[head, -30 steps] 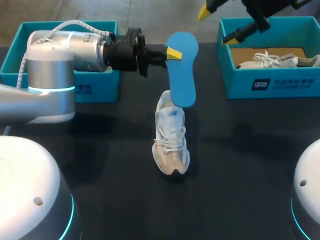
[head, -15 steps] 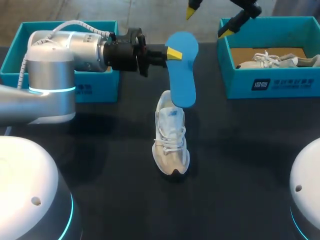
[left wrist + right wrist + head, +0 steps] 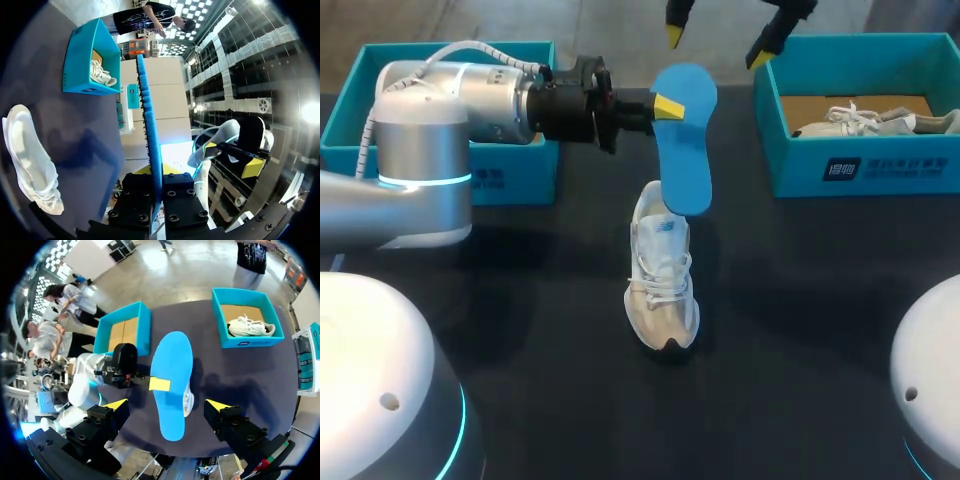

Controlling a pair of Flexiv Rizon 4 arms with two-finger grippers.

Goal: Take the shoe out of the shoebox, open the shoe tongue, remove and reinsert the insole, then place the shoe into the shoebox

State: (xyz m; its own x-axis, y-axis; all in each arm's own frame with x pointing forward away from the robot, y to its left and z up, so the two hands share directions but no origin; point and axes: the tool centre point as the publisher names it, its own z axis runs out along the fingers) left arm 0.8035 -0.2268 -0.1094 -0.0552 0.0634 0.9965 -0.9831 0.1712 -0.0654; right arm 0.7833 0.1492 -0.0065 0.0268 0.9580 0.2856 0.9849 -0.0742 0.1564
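At desk [image 3: 800,300] centre: shoe [image 3: 662,285], toe frontward. Above its heel, insole [image 3: 685,140] in left end effector [image 3: 660,105]. Back left, one shoebox [image 3: 510,180]; back right, other shoebox [image 3: 860,165] holding second shoe [image 3: 850,122].

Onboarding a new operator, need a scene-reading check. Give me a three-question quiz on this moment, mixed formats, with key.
1. True or false: the left gripper is shut on the flat blue foam insole.
2. Where is the white-and-beige lace-up sneaker? A) clamped between yellow fingertips B) standing on the black table, below the held insole C) lying on top of the insole
3. Short answer: is the right gripper open or shut?

Key: 1 true. 2 B. 3 open, holding nothing, up over the table's far edge.
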